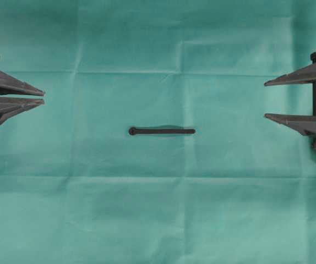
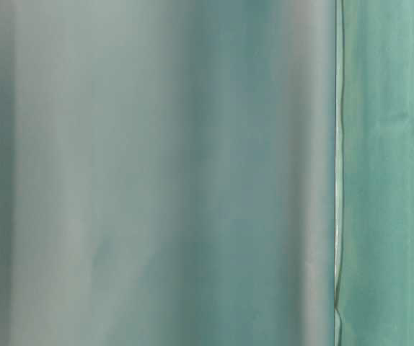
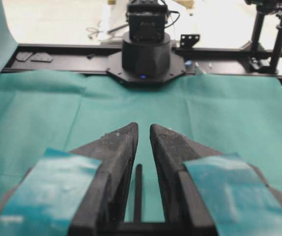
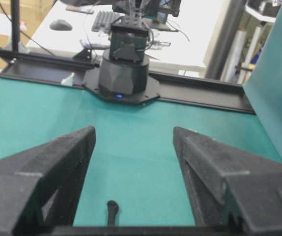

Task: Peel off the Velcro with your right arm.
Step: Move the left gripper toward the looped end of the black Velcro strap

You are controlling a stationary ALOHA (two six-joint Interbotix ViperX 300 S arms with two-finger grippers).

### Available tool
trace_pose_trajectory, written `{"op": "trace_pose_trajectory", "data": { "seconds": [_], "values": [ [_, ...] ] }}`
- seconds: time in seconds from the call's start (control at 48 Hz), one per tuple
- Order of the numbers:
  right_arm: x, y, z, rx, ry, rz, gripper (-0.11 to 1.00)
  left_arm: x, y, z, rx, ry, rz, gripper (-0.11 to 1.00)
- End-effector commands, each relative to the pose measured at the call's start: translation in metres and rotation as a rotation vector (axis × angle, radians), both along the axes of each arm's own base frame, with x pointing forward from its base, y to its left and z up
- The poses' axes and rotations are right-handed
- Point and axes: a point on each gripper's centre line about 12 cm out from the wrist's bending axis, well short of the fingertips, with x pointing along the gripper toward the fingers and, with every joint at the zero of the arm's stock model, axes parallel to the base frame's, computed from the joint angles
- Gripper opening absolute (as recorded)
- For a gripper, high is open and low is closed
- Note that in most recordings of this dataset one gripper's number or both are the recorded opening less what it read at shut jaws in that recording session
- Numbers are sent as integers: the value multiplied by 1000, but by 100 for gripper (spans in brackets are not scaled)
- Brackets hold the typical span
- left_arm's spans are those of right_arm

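Velcro (image 1: 162, 131), a thin black strap with a small knob at its left end, lies flat on the green cloth (image 1: 158, 220) near the middle of the table, well apart from both side edges and touched by nothing, so by my reading the peeling has not begun. The right gripper (image 1: 266, 99) waits at the table's right edge with its dark fingers spread wide and empty, and must yet reach in and grasp the strap. The left gripper (image 1: 43, 97) sits at the left edge, fingers nearly together, holding nothing.
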Motion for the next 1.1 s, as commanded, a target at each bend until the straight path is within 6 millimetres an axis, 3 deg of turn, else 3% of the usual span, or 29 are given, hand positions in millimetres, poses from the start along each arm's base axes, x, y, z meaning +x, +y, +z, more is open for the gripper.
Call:
{"op": "trace_pose_trajectory", "data": {
  "seconds": [0.0, 0.042, 0.167, 0.313, 0.438, 0.563, 0.667, 0.708, 0.896, 1.084],
  "values": [
    [2, -1, 5, 8, -12, -2, 24, 4, 0, -2, -4, 14, 3, 24],
    [1, -1, 3, 8, -9, -4, 22, 5, 0, -4, -6, 21, 3, 22],
    [0, -1, -3, 21, 3, -5, -1, 7, 0, -10, -10, 40, 3, 1],
    [-2, -1, -8, 26, -3, -4, -7, 9, 1, -9, -12, 25, 4, 0],
    [-4, -2, -12, 26, -16, -7, 6, 9, 1, -10, -13, 20, 4, 0],
    [-5, -3, -14, 27, -23, -12, 35, 8, 0, -12, -15, 9, 1, 2],
    [-6, -3, -15, 27, -20, -12, 67, 8, 0, -12, -15, -2, 1, 19],
    [-5, -3, -15, 27, -19, -12, 76, 8, 0, -12, -13, -3, 1, 29],
    [-5, -3, -14, 27, -20, -12, 76, 12, 0, -13, -12, 8, 3, 85],
    [-5, -3, -14, 26, -26, -12, 76, 29, 0, -15, -13, 25, 2, 88]
  ]
}}
